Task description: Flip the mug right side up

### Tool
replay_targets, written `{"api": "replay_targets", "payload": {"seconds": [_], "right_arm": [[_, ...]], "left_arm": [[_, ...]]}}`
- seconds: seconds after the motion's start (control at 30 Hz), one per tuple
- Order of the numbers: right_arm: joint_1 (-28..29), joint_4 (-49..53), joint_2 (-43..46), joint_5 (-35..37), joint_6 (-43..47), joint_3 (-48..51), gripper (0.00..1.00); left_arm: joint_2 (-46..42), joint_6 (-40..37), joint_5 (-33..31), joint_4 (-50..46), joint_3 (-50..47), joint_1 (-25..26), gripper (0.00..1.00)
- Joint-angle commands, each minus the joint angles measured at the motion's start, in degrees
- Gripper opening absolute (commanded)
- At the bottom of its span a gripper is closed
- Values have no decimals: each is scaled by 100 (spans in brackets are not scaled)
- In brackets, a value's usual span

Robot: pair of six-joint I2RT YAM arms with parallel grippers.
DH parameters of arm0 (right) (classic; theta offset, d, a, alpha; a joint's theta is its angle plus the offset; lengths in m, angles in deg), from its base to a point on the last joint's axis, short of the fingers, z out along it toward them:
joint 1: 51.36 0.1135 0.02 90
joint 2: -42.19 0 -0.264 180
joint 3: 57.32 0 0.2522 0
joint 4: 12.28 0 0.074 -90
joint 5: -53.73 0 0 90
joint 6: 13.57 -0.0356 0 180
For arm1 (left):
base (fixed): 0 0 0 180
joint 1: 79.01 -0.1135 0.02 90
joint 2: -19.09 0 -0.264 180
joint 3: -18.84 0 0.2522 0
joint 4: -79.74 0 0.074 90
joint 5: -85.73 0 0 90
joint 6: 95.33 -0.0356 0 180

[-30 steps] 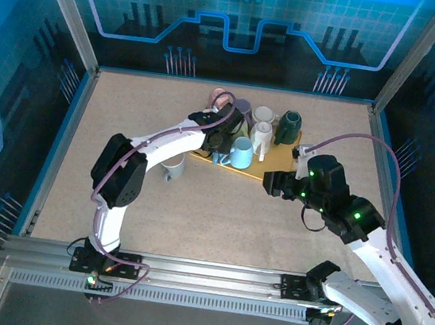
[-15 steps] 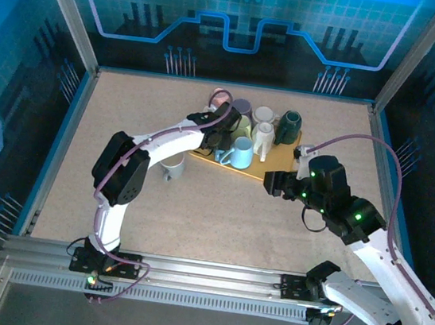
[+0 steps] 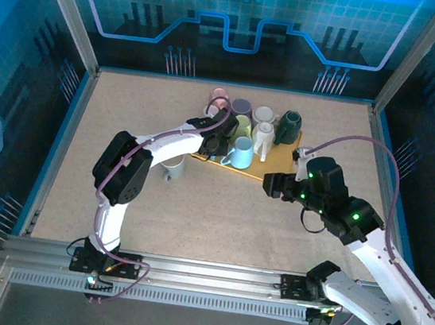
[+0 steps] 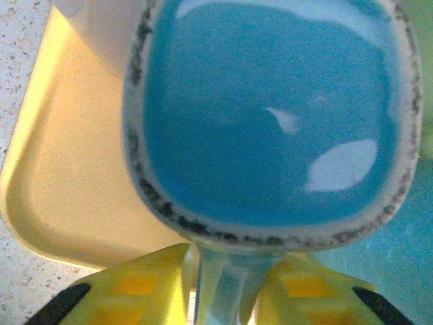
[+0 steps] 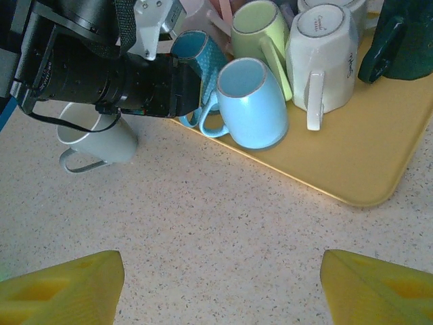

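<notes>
- The light blue glossy ceramic mug is standing upside down at the near left edge of the flat yellow plastic tray. Its handle is pointing left, toward the left arm.
- In the left wrist view, the base of another, darker blue mug, edged by a speckled ring, is facing the camera.
- The left pincer is closing on that darker mug's handle, with a yellow fingertip on each side of it.
- Just behind the light blue mug on the tray, a pale green ceramic mug and a white ceramic mug with a straight handle are sitting close together. A dark green mug is sitting at the tray's right end.
- Further back, a pink mug, a greyish purple mug and another white mug are crowding the far side.
- A grey-white mug is sitting off the tray on the speckled beige desk, partly under the left arm.
- The right pincer is hovering over the desk near the tray's near edge, its fingers spread wide and gripping nothing.
</notes>
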Motion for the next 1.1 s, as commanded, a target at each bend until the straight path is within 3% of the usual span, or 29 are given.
{"api": "replay_targets", "payload": {"seconds": [0.0, 0.23, 0.43, 0.63, 0.77, 0.83, 0.93, 1.07], "right_arm": [[-49, -23, 105, -47, -69, 71, 77], [-44, 56, 187, -9, -27, 80, 76], [-47, 98, 214, -81, 52, 20, 75], [-17, -253, 388, -433, 97, 61, 73], [54, -783, 683, -423, -413, 187, 77], [54, -1030, 741, -528, -629, 173, 78], [5, -1983, 860, -1366, -788, 324, 79], [-337, -3558, 625, -2512, -1982, 700, 78]], "left_arm": [[168, -100, -116, -81, 146, -48, 22], [-93, -160, -115, -78, -12, -50, 11], [-778, -269, -130, -123, -159, -26, 10], [-1796, -452, 193, 51, -253, 16, 9], [-2552, -386, 717, 522, -471, 14, 7], [-2986, -284, 1096, 913, -668, 20, 7], [-3693, 87, 1846, 1899, -1237, 5, 7], [-4446, 1070, 3009, 4019, -2284, 20, 8]]}}
